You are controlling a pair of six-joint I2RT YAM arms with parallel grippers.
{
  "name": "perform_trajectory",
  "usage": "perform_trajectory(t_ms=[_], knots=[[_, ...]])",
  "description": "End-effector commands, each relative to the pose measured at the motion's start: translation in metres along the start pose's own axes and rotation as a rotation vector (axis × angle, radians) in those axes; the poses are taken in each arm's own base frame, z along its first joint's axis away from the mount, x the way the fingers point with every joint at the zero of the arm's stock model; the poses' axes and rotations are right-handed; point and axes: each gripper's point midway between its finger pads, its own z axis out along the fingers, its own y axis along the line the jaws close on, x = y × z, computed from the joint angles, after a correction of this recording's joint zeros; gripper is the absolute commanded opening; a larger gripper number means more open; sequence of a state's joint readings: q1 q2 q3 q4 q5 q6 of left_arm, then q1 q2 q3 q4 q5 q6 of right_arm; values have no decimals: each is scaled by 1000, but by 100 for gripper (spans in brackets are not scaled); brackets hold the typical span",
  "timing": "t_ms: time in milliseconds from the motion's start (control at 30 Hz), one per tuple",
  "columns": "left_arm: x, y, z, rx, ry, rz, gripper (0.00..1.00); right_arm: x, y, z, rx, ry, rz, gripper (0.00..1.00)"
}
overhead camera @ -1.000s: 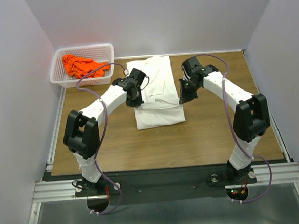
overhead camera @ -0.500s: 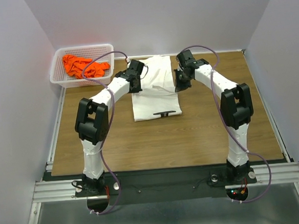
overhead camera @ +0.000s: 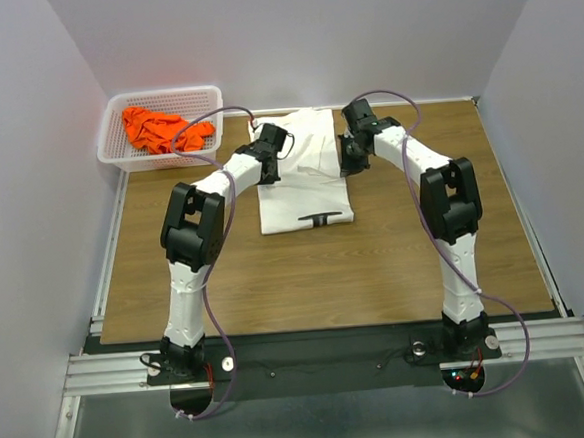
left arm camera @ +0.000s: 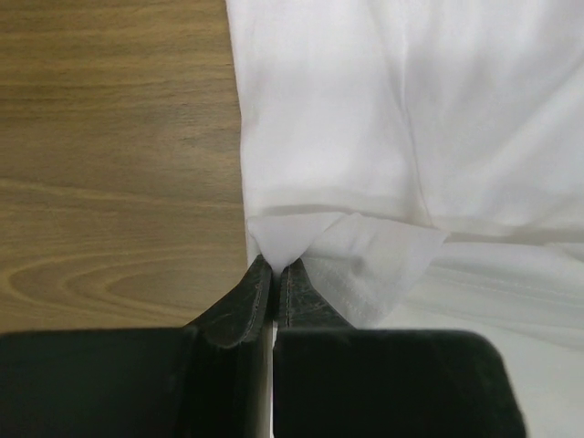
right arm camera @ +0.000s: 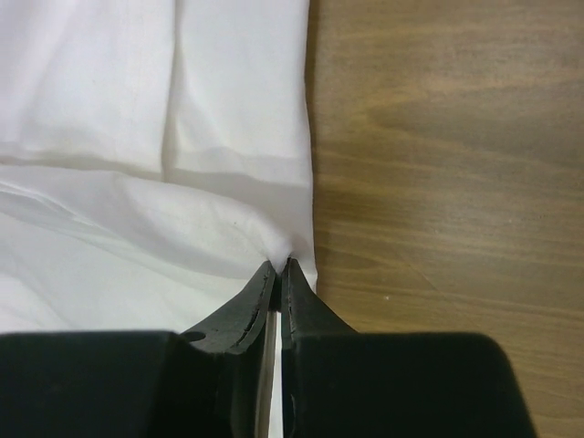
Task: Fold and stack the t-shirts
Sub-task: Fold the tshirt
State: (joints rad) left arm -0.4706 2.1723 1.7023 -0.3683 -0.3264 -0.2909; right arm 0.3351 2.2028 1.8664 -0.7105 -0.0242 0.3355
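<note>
The white t-shirt (overhead camera: 305, 193) lies folded on the wooden table, with a small black printed mark (overhead camera: 318, 220) showing near its front edge. My left gripper (overhead camera: 267, 173) is shut on a folded corner at the shirt's left edge; in the left wrist view the cloth (left arm camera: 383, 119) comes to a point between the tips (left arm camera: 276, 265). At the shirt's right edge my right gripper (overhead camera: 349, 167) pinches a bunched fold, and its tips (right arm camera: 279, 265) bite into the white cloth (right arm camera: 137, 91). The orange t-shirt (overhead camera: 163, 129) lies crumpled in the basket.
A white mesh basket (overhead camera: 158, 93) stands at the far left corner of the table's wooden top (overhead camera: 316, 277). Grey walls close in the back and both sides. Purple cables loop above both forearms.
Both grippers have carried the shirt's near part away from me, over the far part. The fold is now shorter, and the black mark has come into view at its front edge.
</note>
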Motion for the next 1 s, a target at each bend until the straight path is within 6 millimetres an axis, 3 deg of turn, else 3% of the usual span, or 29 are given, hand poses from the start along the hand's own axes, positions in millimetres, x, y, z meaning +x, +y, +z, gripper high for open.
perform_trajectory(t_ms=[0, 133, 433, 500, 567, 600, 667, 700, 833, 933, 967], knots=[[-39, 31, -22, -110, -107, -82, 6, -41, 0, -13, 8, -123, -9, 7], [-39, 38, -28, -121, -127, -90, 5, -42, 1, -13, 6, -128, -6, 7], [-19, 42, -6, -158, -72, -72, 11, -42, -2, 4, 17, -126, -7, 8], [-19, 42, -2, -162, -72, -71, 18, -43, -2, 8, 20, -126, -8, 15], [-24, 41, -4, -153, -78, -68, 40, -49, 0, 3, 14, -142, -9, 22], [-31, 40, -12, -140, -92, -75, 61, -52, 3, -2, 3, -152, -14, 28], [-40, 41, -23, -127, -114, -86, 78, -59, 10, -15, -26, -177, -24, 35], [-44, 42, -30, -122, -128, -94, 81, -65, 19, -30, -67, -200, -34, 36], [-54, 44, -63, -89, -177, -127, 86, -63, 39, -51, -132, -225, -70, 38], [-35, 36, -88, -50, -173, -125, 86, -50, 60, -62, -190, -218, -86, 37], [-23, 31, -85, -47, -151, -116, 85, -46, 64, -62, -200, -213, -87, 37]])
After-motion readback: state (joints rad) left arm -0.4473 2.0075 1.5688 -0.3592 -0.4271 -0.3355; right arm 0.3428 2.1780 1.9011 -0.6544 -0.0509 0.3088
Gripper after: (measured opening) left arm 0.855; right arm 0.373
